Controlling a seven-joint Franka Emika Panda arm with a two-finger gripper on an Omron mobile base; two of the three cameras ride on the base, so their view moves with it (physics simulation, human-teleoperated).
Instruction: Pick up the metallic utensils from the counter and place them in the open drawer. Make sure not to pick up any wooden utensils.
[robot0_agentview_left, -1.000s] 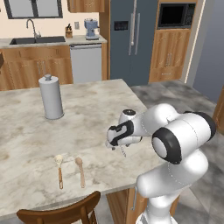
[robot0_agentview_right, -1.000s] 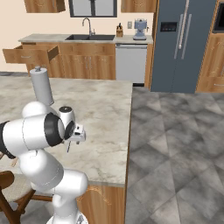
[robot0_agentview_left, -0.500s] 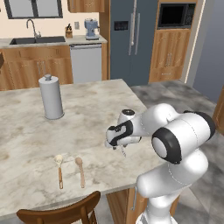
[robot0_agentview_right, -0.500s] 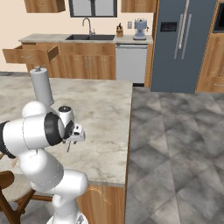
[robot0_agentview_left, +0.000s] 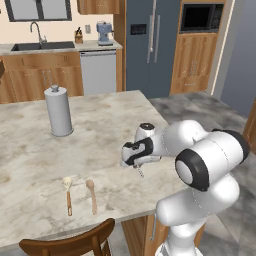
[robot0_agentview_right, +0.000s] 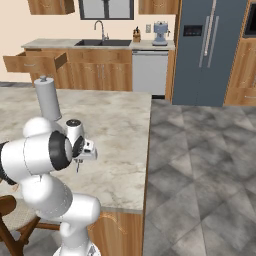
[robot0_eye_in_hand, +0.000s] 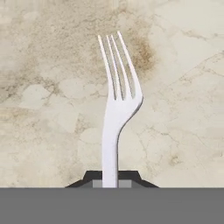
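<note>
Tool: the tool hangs over the worktop near its front right part, fingers pinching the handle of a silver fork.
Fork: in the hand view its handle rises from between the finger tips, tines fanned out at the top, the marbled stone behind it; in the left base view it shows as a thin sliver poking down below the hand, clear of the stone.
Wooden spoon and whisk: they lie side by side on the worktop near its front edge, heads pointing away from the chair, well apart from the tool.
Drawer: the drawer stands pulled out at the far cabinets, left of the sink, far from the tool.
Canister: a grey canister stands upright further back on the worktop.
</note>
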